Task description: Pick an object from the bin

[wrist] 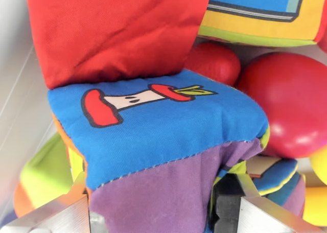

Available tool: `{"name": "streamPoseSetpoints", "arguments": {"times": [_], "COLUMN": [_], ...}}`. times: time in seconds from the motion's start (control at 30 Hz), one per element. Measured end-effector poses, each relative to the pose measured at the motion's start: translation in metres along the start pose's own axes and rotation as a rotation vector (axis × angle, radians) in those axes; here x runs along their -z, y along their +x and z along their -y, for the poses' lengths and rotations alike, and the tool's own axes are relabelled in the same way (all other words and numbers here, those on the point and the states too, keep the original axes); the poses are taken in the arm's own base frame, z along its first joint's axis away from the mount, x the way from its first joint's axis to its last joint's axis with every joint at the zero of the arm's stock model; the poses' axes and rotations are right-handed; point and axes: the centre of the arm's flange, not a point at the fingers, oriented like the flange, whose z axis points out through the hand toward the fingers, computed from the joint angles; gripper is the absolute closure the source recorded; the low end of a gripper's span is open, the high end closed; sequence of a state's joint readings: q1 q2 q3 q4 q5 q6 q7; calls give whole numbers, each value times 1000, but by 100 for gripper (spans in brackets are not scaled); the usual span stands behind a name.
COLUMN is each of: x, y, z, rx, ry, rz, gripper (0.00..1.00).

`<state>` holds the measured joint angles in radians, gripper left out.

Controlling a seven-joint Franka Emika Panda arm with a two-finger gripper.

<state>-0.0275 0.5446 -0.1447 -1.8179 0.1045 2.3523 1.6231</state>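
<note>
So we're seeing the soft cube (163, 141) sitting right between the end effector (163, 212) fingers, which look closed on it.

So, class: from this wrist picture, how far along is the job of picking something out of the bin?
Done: the fingers sit on either side of a soft fabric cube, the one with an apple-core picture. In hand: the grip on its purple side; whether it is fully tight cannot be told. Left: lifting it clear, since red balls and other soft blocks crowd around it.
</note>
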Motion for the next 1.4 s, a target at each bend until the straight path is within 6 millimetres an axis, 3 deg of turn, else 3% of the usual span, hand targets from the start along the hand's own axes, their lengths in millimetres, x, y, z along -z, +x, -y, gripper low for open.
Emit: {"name": "streamPoseSetpoints", "arguments": {"times": [0.6, 1.4], "x": [60, 163], "y": [0, 0], "z": [0, 0], "rx": [2, 3], "ry": [1, 3], "rz": [2, 5], "gripper": [100, 100]}}
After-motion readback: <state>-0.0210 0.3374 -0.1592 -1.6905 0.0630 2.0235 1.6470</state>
